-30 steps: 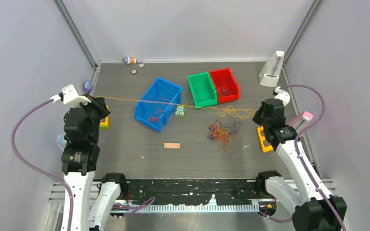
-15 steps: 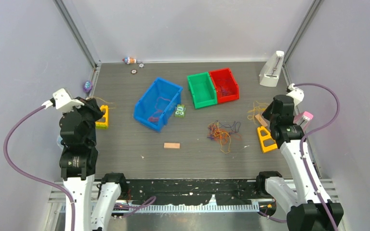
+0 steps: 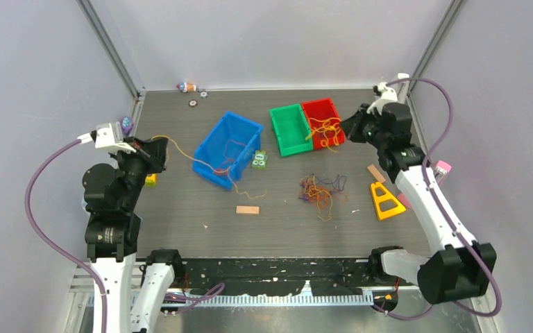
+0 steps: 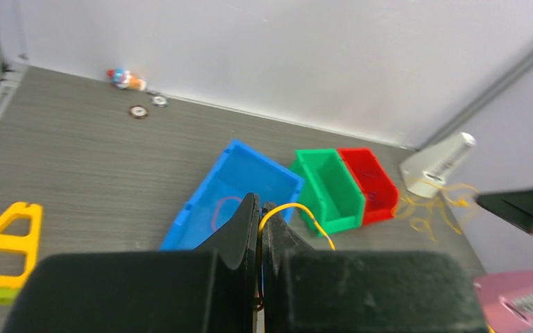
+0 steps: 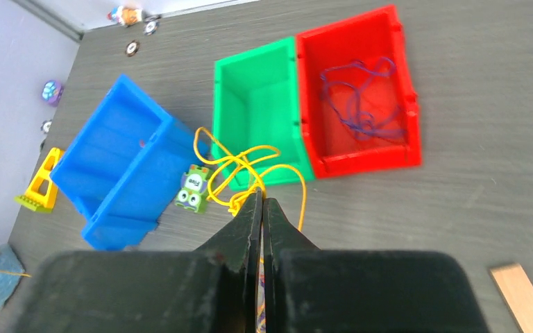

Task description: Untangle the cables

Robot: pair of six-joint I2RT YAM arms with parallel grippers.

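Left gripper [image 4: 260, 208] closed on a yellow strand [image 4: 298, 205] trailing across the blue bin [image 3: 212, 173]; right gripper [image 5: 261, 201] closed on a loose yellow bundle [image 5: 239, 163] hanging by the green bin [image 5: 257, 104]

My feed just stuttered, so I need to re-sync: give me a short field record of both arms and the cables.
left fingers: shut on yellow strand, which trails over the blue bin to the table
right fingers: shut on yellow bundle, dangling by the green bin
red bin: purple cable inside
table: orange-purple tangle, clear of both arms
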